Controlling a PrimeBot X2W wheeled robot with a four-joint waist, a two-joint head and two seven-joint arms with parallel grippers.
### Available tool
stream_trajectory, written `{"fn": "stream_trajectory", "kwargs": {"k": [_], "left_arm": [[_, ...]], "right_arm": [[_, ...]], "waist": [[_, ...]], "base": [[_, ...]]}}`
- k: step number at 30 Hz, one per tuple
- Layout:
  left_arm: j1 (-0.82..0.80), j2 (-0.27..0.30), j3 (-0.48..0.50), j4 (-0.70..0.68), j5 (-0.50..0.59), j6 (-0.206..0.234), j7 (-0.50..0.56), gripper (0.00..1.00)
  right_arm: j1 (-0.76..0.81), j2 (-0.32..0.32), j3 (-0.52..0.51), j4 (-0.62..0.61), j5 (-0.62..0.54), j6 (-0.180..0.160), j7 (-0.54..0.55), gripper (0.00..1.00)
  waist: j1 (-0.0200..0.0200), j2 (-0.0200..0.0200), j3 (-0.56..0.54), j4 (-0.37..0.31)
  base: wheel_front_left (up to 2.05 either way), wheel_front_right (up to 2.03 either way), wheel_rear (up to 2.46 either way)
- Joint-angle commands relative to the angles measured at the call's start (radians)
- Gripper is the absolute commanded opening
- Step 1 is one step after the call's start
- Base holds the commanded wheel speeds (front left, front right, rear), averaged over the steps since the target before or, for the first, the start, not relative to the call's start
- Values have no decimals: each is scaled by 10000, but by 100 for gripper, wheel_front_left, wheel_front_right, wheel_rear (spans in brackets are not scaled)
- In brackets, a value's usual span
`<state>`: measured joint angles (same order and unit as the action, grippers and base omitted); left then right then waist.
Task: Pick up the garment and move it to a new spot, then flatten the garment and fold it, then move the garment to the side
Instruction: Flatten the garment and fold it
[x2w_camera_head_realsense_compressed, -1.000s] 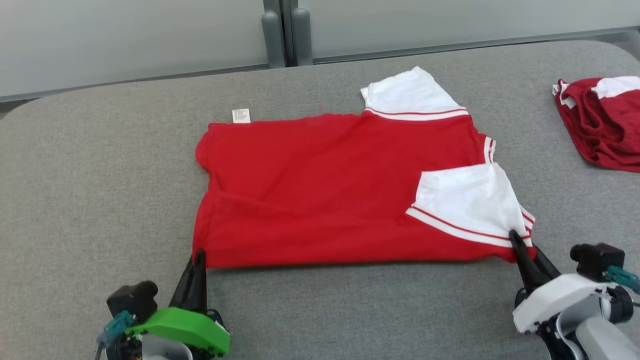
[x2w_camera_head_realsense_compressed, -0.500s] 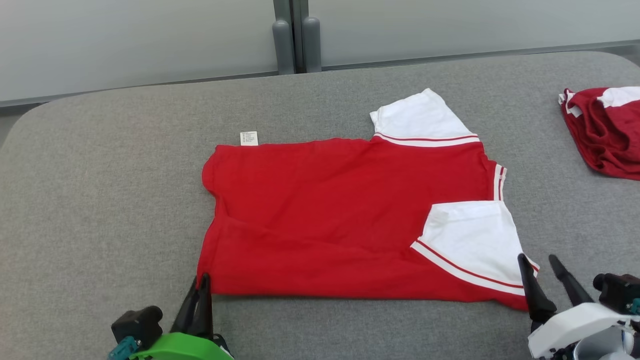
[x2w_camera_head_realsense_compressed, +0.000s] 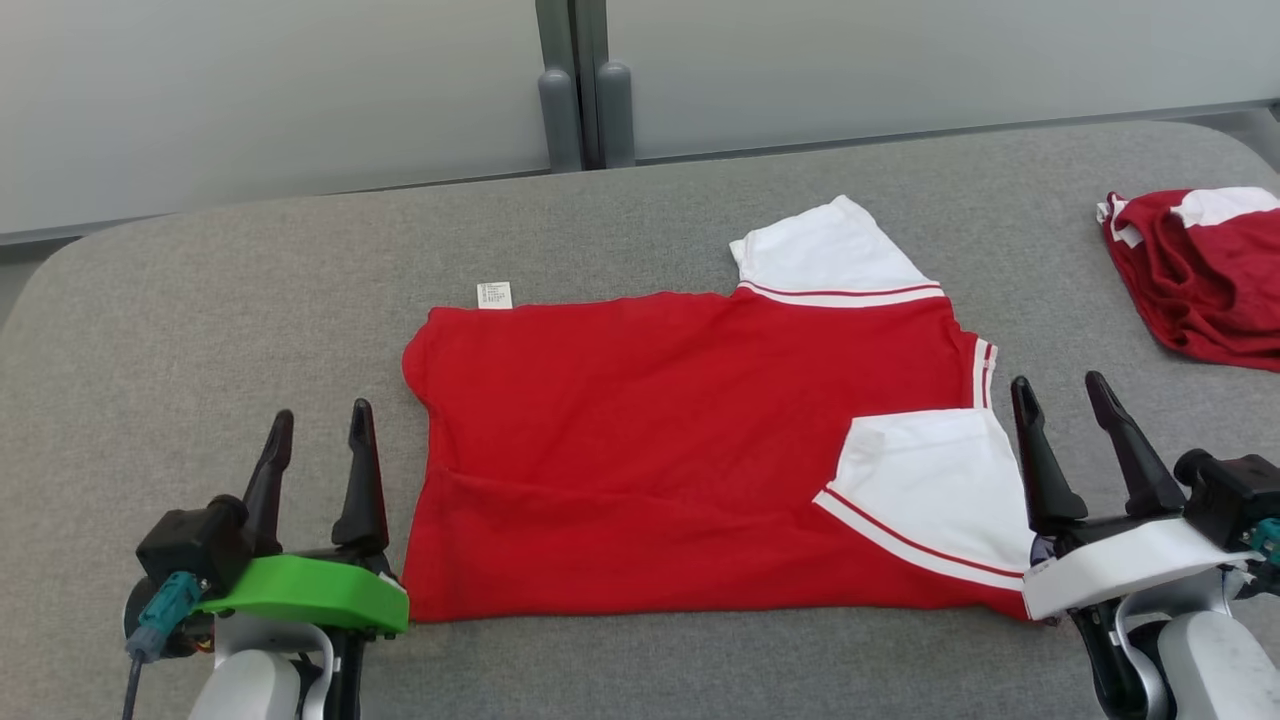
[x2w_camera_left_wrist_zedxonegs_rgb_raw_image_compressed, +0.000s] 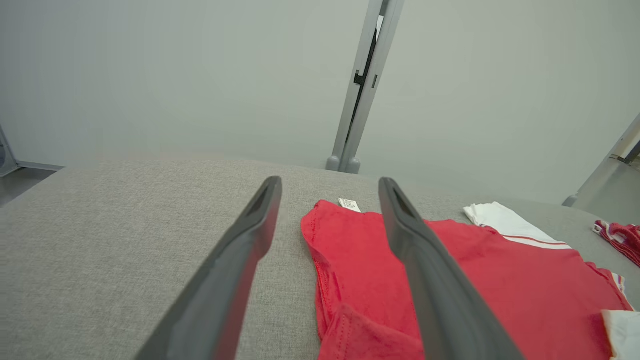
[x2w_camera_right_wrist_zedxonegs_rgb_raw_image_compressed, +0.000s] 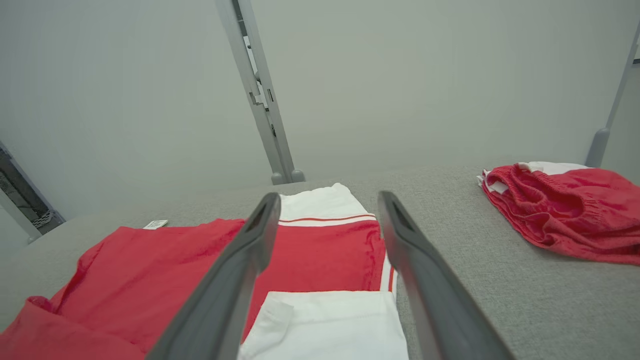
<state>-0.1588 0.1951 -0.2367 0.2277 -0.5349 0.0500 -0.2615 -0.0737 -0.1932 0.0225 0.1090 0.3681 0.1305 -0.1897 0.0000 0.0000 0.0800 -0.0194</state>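
Note:
The garment (x2w_camera_head_realsense_compressed: 670, 430) is a red shirt with white sleeves, lying folded lengthwise on the grey table (x2w_camera_head_realsense_compressed: 200, 330), collar end to the right. One white sleeve (x2w_camera_head_realsense_compressed: 930, 490) lies folded over its near right part, the other (x2w_camera_head_realsense_compressed: 820, 250) sticks out at the back. My left gripper (x2w_camera_head_realsense_compressed: 320, 425) stands open above the table just left of the shirt's near left corner, holding nothing. My right gripper (x2w_camera_head_realsense_compressed: 1060, 390) stands open beside the near right corner, also with nothing in it. The left wrist view shows the shirt's hem (x2w_camera_left_wrist_zedxonegs_rgb_raw_image_compressed: 350, 280) between and right of the fingers (x2w_camera_left_wrist_zedxonegs_rgb_raw_image_compressed: 240, 260). The right wrist view looks over the folded sleeve (x2w_camera_right_wrist_zedxonegs_rgb_raw_image_compressed: 325, 325).
A second red and white garment (x2w_camera_head_realsense_compressed: 1200, 270) lies bunched at the table's far right edge, also in the right wrist view (x2w_camera_right_wrist_zedxonegs_rgb_raw_image_compressed: 555, 210). A small white label (x2w_camera_head_realsense_compressed: 494, 295) pokes out at the shirt's back left. A grey partition with a post (x2w_camera_head_realsense_compressed: 580, 90) stands behind the table.
Both grippers let go of the shirt's near edge, opened wide and rose off the table. The shirt stays flat where it was laid. The head camera tilted, shifting the picture.

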Motion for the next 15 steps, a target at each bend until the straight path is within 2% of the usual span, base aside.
{"fn": "stream_trajectory", "kwargs": {"k": [1, 15], "left_arm": [[-135, 117, 83, -42, 200, 48, -31, 100], [585, 423, 700, -150, 665, -135, -34, 100]], "right_arm": [[-130, 24, 77, -59, -137, 5, -119, 100], [609, 55, 73, -574, -804, 5, -496, 100]], "waist": [[0, 0, -106, -17], [0, 0, -818, 111]], "base": [[0, 0, 0], [0, 0, 0]]}}
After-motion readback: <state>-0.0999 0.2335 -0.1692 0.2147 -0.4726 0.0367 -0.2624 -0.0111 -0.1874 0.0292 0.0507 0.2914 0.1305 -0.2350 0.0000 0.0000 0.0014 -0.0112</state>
